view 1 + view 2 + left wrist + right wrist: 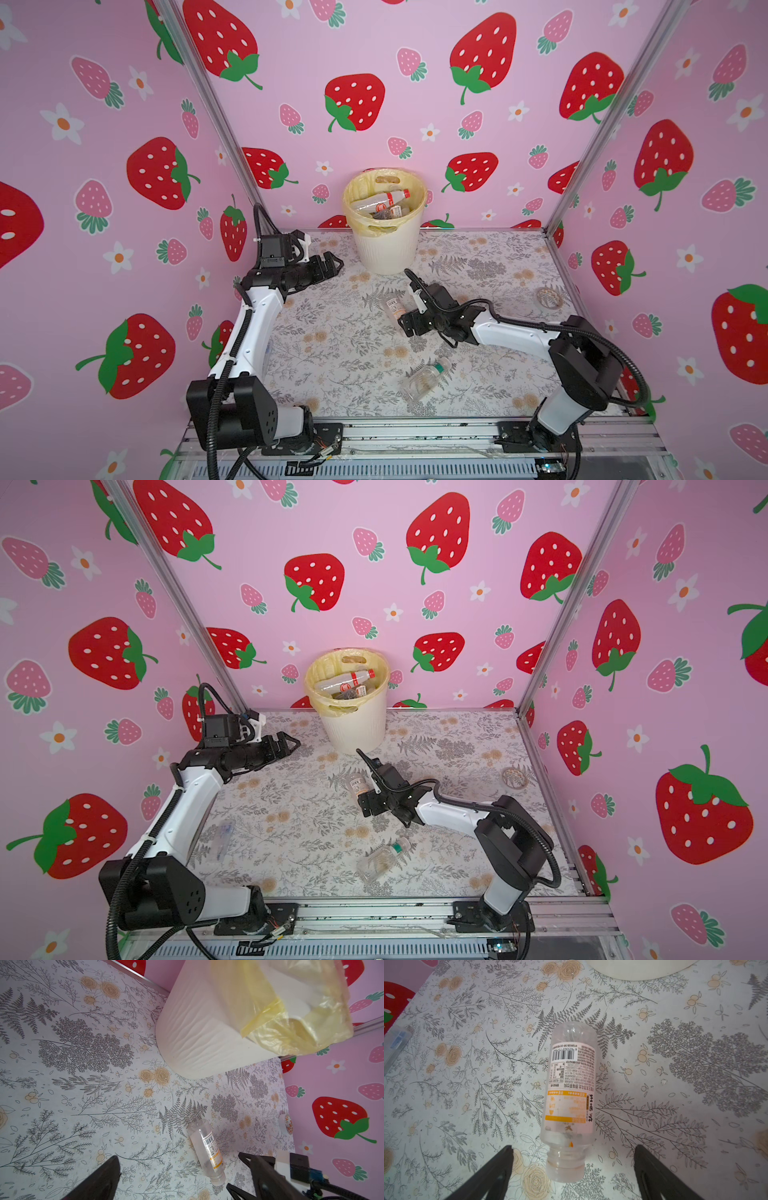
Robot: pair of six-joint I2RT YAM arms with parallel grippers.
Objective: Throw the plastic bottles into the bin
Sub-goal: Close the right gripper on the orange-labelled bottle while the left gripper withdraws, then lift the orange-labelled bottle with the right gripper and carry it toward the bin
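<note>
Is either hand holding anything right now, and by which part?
Nothing. The right hand is open, straddling the cap end of the orange-label bottle without touching it; the left hand is open and empty.

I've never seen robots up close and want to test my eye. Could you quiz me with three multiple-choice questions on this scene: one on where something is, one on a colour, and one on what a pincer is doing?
1. Where does the bin stand?
A. upright at the back edge of the table
B. between the two arm bases
C. tipped over in the middle

2. What colour is the band on the label of the bottle in front of the right pincer?
A. blue
B. orange
C. purple

3. How is the right pincer?
A. shut on the bottle, lifting it
B. hanging over the bin
C. open, its jaws either side of the bottle's cap end

Answers:
1 A: both top views show it upright at the back.
2 B: the right wrist view shows an orange band.
3 C: the bottle lies on the table between spread jaws.
</note>
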